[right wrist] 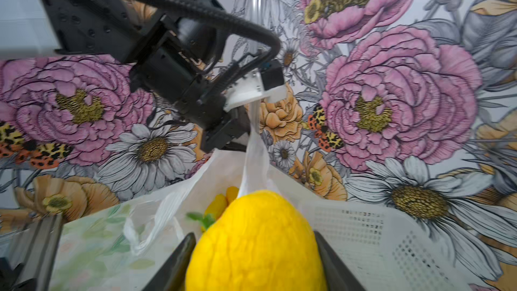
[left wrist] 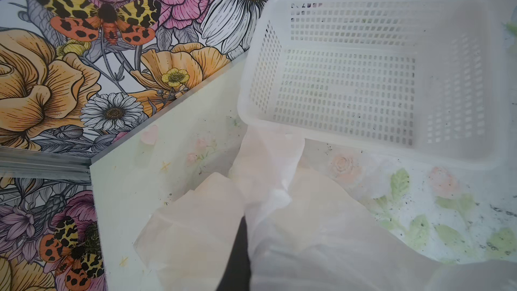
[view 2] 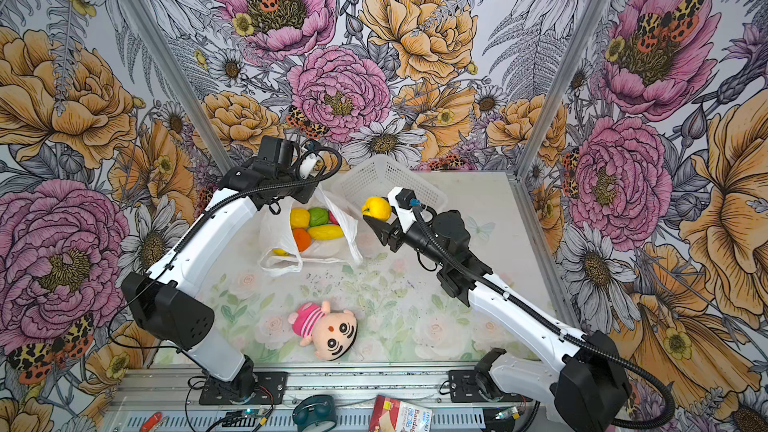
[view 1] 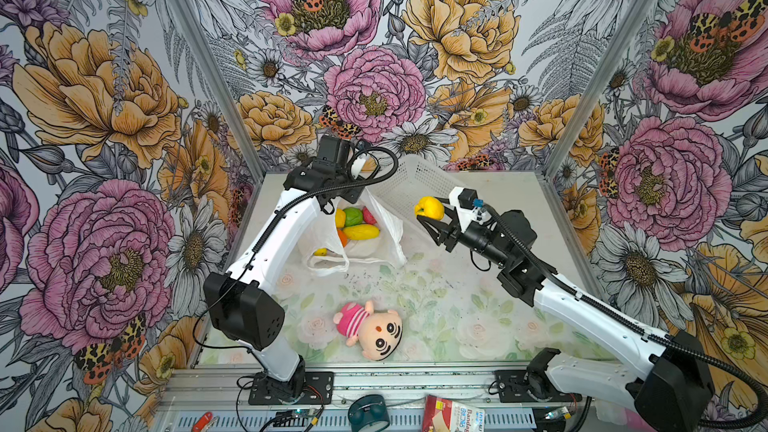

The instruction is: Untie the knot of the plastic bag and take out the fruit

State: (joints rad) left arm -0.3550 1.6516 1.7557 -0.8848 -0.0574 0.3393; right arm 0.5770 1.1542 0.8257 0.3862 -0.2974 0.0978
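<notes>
We're mid-unload.
Right gripper grasps yellow fruit, left gripper clenched on plastic bag; next: drop into basket.

The left arm comes up from its base at the near edge, bends at a big black joint, and reaches toward the back. Its wrist tips down. The left gripper points down, its jaws pinched tight on a thin strip of the plastic bag. The right arm stretches from the near right toward the middle. The right gripper points left, and its two black fingers squeeze a yellow fruit.
</notes>
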